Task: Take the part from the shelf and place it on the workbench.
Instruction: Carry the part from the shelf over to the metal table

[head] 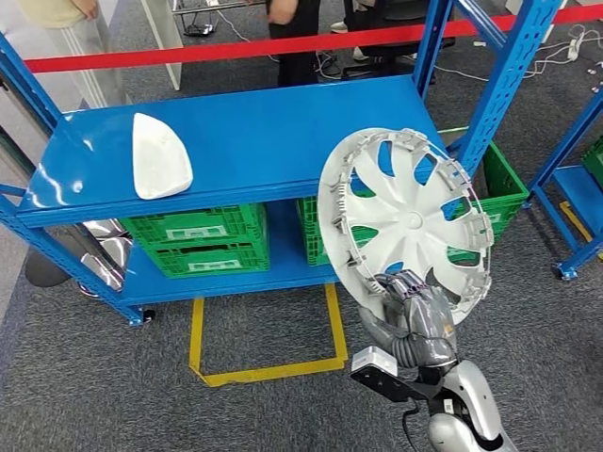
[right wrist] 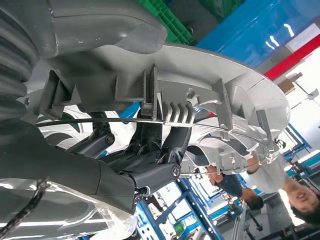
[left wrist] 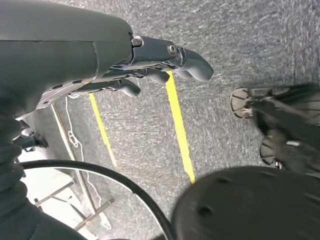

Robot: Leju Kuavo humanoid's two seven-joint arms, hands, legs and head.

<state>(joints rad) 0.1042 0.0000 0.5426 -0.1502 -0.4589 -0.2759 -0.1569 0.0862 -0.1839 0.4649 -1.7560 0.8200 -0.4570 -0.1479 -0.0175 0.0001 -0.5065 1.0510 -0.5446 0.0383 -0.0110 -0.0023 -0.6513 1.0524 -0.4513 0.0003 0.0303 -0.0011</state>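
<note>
- Shelf (head: 235, 141): blue rack, top deck beyond and to the left of my right hand; the deck lies past the far rim of what I hold, not under it. Green crates (head: 199, 240) sit on the lower deck, below and left of my right hand.
- Hubcap (head: 405, 221): the task's part, silver, spoked, round, so no long axis to speak of. It stands up from my right hand, disc tilted nearly upright, hollow ribbed back toward me, upper rim leaning away toward the shelf's right post. It is off the deck and carried in the air over the floor beside the rack. Workbench: not seen from here, so I judge the coming move to be a turn away from the shelf with the disc kept clear of the post.
- White panel (head: 160, 155): second item, flat on the top deck, well apart to the left of my right hand.
- Right hand (head: 415, 320): gripping the hubcap at its lower rim, thumb on one face, fingers (right wrist: 166, 145) hooked behind through the ribs; it alone bears the part.
- Left hand (left wrist: 158, 62): hangs toward the floor, fingers extended and a little apart, holding nothing; far from the part.
</note>
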